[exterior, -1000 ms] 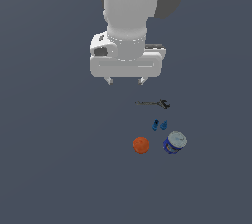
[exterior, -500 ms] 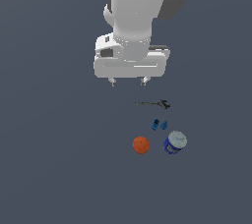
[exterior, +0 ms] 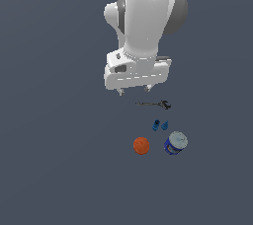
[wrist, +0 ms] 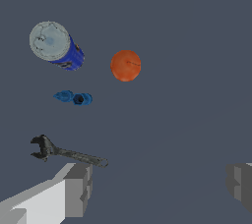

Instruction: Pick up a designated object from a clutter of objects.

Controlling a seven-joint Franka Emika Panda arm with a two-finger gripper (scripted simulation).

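The dark slim wrench lies flat on the grey floor with its open jaw toward the exterior view's right. In the wrist view the wrench lies close beside one finger. My gripper hangs above the floor, up and to the exterior view's left of the wrench, open and empty; the wrist view shows it with its fingers wide apart. An orange ball, a blue jar with a pale lid and two tiny blue pieces lie beyond the wrench.
The ball, the jar and the blue pieces also show in the wrist view. The floor is flat dark grey.
The arm has shifted to the exterior view's right, bringing the gripper closer to the wrench. The objects have not moved.
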